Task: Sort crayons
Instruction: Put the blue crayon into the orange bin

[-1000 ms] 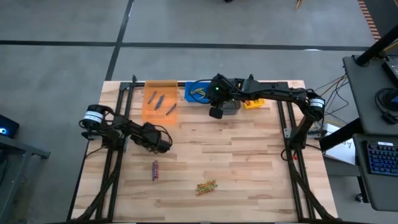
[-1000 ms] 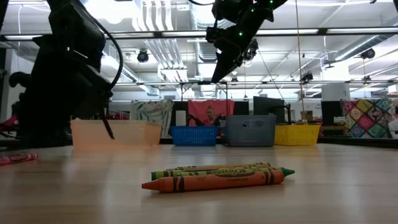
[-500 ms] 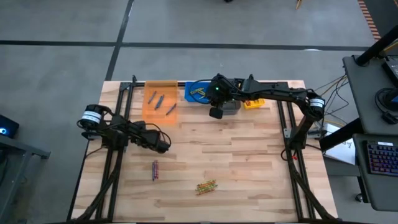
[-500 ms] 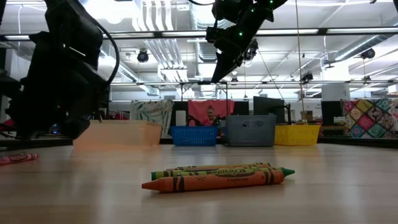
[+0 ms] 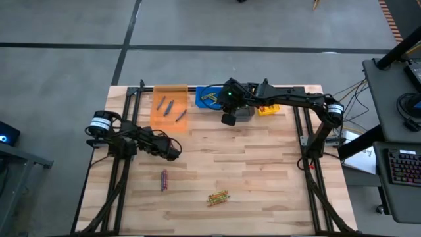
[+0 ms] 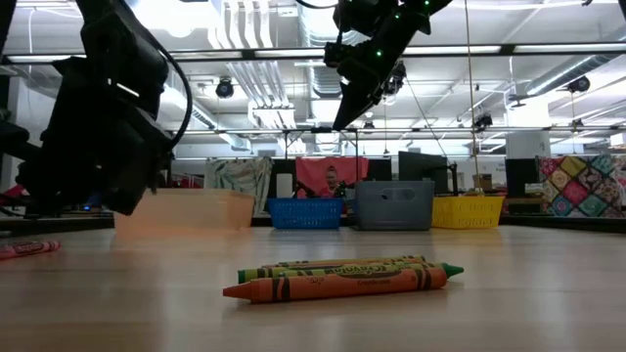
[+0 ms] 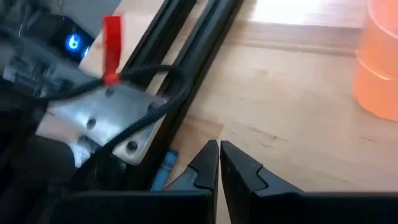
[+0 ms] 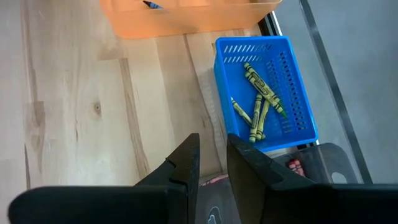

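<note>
Orange and green crayons (image 6: 342, 277) lay bunched at near table edge, red and blue pair (image 5: 164, 179) just left of them; both well apart from either gripper. Left gripper (image 7: 219, 163) hovered low over table's left side beside frame rail, fingers together, empty. Right gripper (image 8: 210, 163) hung raised near far edge by blue bin (image 8: 266, 90) holding green crayons (image 8: 256, 103); fingers slightly apart, nothing seen between. Orange bin (image 5: 170, 106) held blue crayons (image 5: 170, 107)

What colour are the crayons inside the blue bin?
Green-yellow crayons lie in the blue bin; the right wrist view shows them best.
</note>
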`<state>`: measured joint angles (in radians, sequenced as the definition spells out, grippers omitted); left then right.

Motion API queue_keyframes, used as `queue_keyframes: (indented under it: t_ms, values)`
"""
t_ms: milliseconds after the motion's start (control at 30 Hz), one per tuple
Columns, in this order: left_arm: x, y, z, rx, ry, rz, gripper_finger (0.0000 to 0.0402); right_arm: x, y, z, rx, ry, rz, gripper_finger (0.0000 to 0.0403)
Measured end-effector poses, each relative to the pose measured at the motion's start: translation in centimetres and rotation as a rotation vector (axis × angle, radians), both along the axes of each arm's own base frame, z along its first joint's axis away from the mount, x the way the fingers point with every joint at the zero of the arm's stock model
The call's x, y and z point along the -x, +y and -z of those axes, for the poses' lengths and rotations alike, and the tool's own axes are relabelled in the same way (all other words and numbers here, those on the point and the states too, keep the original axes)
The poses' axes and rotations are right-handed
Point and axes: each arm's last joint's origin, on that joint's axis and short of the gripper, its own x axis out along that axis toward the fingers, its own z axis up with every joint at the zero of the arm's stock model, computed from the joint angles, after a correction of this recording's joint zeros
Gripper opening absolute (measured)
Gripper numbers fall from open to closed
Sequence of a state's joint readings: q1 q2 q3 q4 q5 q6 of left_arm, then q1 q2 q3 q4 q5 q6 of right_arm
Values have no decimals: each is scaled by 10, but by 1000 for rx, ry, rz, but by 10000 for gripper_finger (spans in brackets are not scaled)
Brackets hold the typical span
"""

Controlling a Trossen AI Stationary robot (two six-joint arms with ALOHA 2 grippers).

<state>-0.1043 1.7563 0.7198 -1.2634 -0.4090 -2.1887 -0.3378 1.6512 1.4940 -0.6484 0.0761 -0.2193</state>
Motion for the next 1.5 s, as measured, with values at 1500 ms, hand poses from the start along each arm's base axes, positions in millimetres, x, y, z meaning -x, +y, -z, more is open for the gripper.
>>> queue_keyframes:
  t_ms: [1500]
  values:
    - [17, -10, 20, 59, 127, -404, 0, 3, 1, 14, 25, 51, -55, 77]
